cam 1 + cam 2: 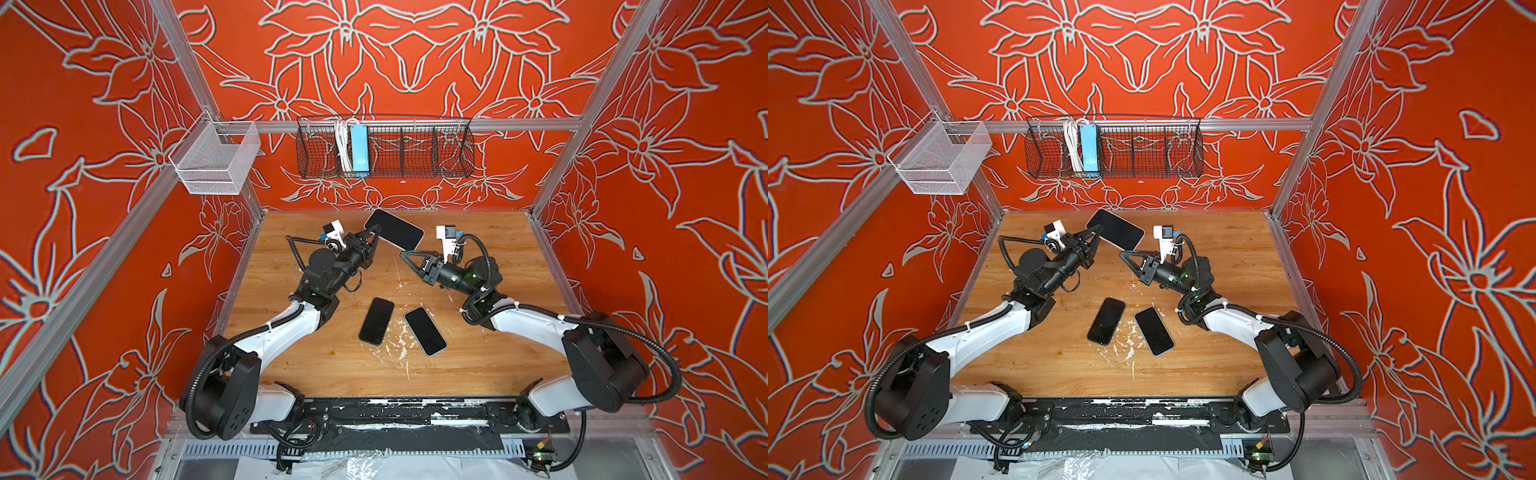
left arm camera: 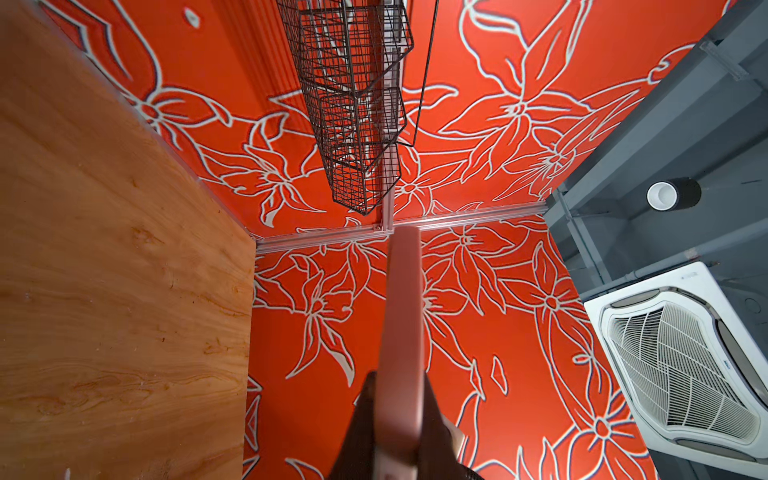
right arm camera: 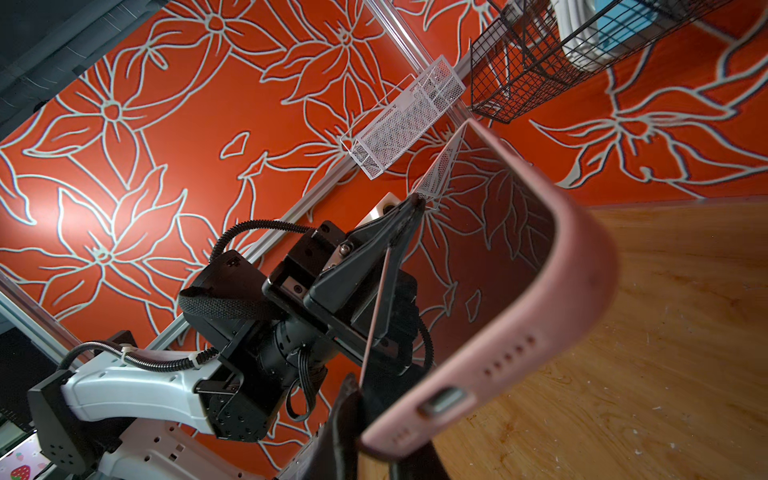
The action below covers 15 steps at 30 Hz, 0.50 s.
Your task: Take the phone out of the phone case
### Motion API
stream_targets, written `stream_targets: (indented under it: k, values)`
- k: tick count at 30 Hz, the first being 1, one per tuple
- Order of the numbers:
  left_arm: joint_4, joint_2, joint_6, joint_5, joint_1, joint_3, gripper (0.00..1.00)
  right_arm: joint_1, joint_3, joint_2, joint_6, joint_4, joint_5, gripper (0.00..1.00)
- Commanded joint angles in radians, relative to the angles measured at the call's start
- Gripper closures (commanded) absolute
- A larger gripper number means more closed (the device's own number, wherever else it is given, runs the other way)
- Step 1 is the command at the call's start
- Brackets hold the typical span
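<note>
The left claw [image 1: 374, 232] is pinched shut on the pink phone case [image 2: 401, 332], gripping it at about 9 o'clock of the handset and holding it clear of the counter [image 1: 478, 340], toward 12 o'clock of the board. The phone [image 1: 395, 233] sits inside the case with its dark screen facing up in both top views, and no gap shows between them. At 6 o'clock from it, well apart, two other phones [image 1: 376, 321] [image 1: 425, 331] lie flat on the counter. The right claw [image 1: 405, 254] is nearly closed on the case's lower corner at about 5 o'clock, beside the charging port [image 3: 442, 401]. Whether its tips catch only the rim or the handset too, I cannot tell. The step in hand looks like the two-handed peel, not yet begun to bite. Next, the right claw likely has to bend that corner of the case away from the handset while the left keeps it steady.
</note>
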Motion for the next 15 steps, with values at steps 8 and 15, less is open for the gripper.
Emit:
stream_targets:
  k: [8, 15]
  values:
    - [0.117, -0.020, -0.075, 0.007, -0.028, 0.012, 1.00, -0.011, -0.034, -0.002, -0.112, -0.064, 0.094, 0.99]
    - [0.131, -0.021, -0.093, 0.010, -0.038, 0.011, 1.00, -0.014, -0.035, 0.007, -0.118, -0.064, 0.104, 0.99]
